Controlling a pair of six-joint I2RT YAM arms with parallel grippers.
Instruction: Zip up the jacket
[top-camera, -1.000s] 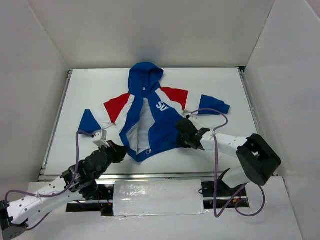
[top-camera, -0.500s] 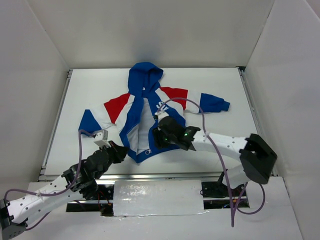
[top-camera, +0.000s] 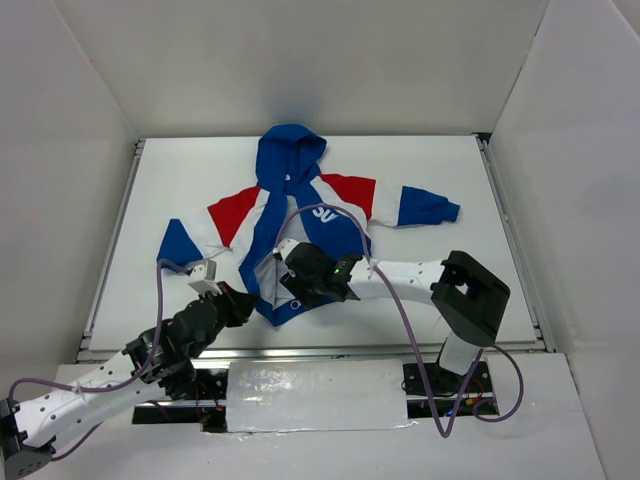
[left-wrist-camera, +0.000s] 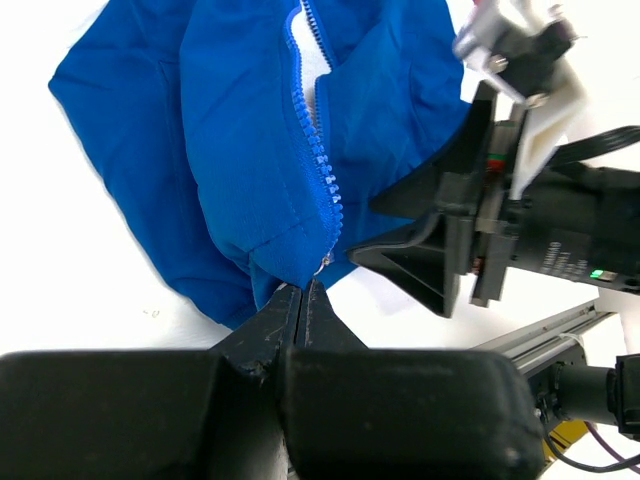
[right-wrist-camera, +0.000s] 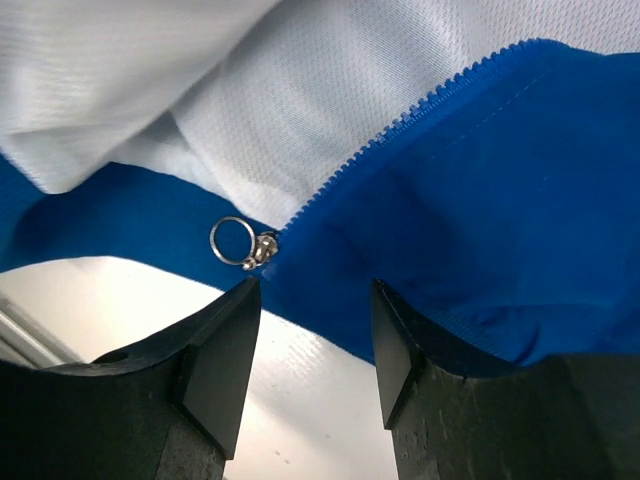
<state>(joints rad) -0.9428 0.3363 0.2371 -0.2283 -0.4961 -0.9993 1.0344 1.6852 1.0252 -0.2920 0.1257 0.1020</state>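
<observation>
1. The jacket (top-camera: 300, 215) lay flat on the white table (top-camera: 450, 180), its smooth blue shell open over white mesh lining. The front was unzipped, so nearly all the work remained.
2. The left gripper (left-wrist-camera: 300, 292) pinched the blue hem at the zipper's foot, jaws closed.
3. The right gripper (right-wrist-camera: 310, 300) stood partly open and empty beside the pull.
4. Blue plastic zipper teeth (left-wrist-camera: 323, 185) ran unjoined.
5. The slider's small metal ring (right-wrist-camera: 236, 241) lay ungrasped.

Left arm (top-camera: 90, 385), right arm (top-camera: 410, 275), white tubular shells, black joint housings (top-camera: 468, 297), looping lavender cables (top-camera: 318, 207), black wedge-shaped fingers (right-wrist-camera: 215, 350), white screwed wrist bracket (left-wrist-camera: 545, 85), green indicator light (left-wrist-camera: 597, 274)
</observation>
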